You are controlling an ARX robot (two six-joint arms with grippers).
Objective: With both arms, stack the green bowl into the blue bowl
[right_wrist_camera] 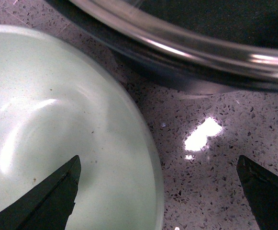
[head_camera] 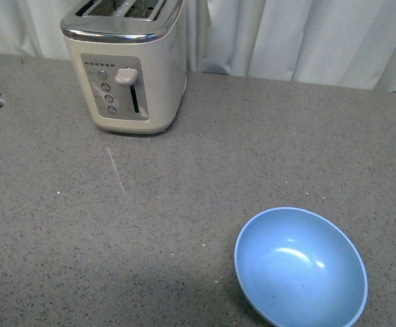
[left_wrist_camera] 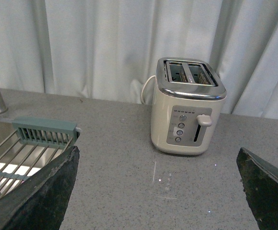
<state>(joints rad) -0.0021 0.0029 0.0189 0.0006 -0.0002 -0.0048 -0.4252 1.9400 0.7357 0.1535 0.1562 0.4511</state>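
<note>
My right pincer (right_wrist_camera: 159, 158) gapes wide with nothing in it. One finger hangs over the hollow of the green bowl (right_wrist_camera: 48, 124) and the other over the bare counter (right_wrist_camera: 215, 191), so the bowl's rim lies between them. Just beside the bowl is a dark vessel with a shiny rim (right_wrist_camera: 201, 43) (what it is, I cannot tell). My left pincer (left_wrist_camera: 158, 149) is just as wide and empty, facing the toaster (left_wrist_camera: 189, 108). The blue bowl (head_camera: 300, 269) sits upright on the counter, near right in the front view, well apart from the toaster.
</note>
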